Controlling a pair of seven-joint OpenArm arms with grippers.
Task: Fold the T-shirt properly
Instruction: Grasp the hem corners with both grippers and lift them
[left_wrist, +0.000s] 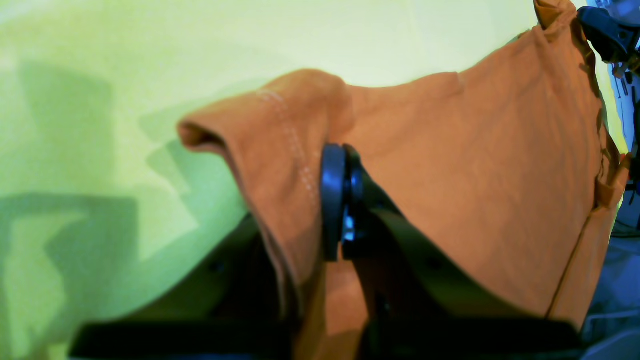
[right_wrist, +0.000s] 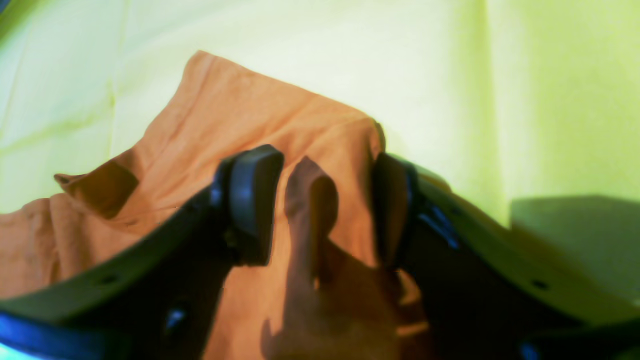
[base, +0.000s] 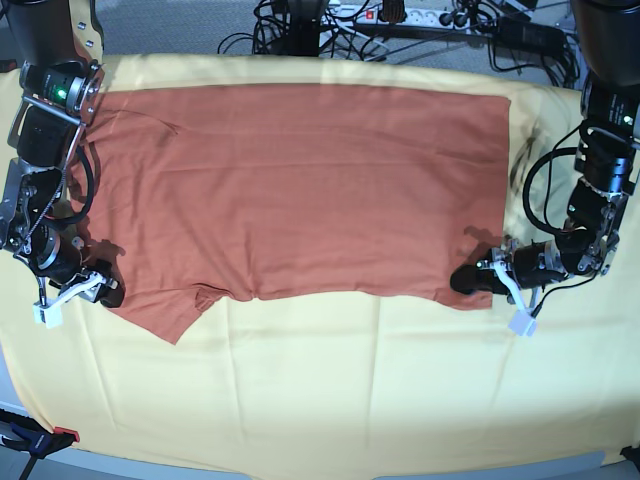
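Observation:
The rust-orange T-shirt (base: 300, 190) lies spread out flat, its lower edge toward the front. At its lower right corner, my left gripper (base: 465, 280) is low on the cloth. In the left wrist view this gripper (left_wrist: 341, 200) is shut on a pinched fold of the T-shirt (left_wrist: 475, 175), which drapes over the fingers. My right gripper (base: 105, 293) is at the shirt's lower left edge, near the sleeve. In the right wrist view it (right_wrist: 322, 210) stands open, with a ridge of T-shirt (right_wrist: 240, 110) between the two fingers (right_wrist: 252, 200).
A large pale-yellow cloth (base: 320, 390) covers the table under the shirt. Cables and a power strip (base: 400, 18) run along the back edge. A small clamp (base: 40, 440) sits at the front left corner.

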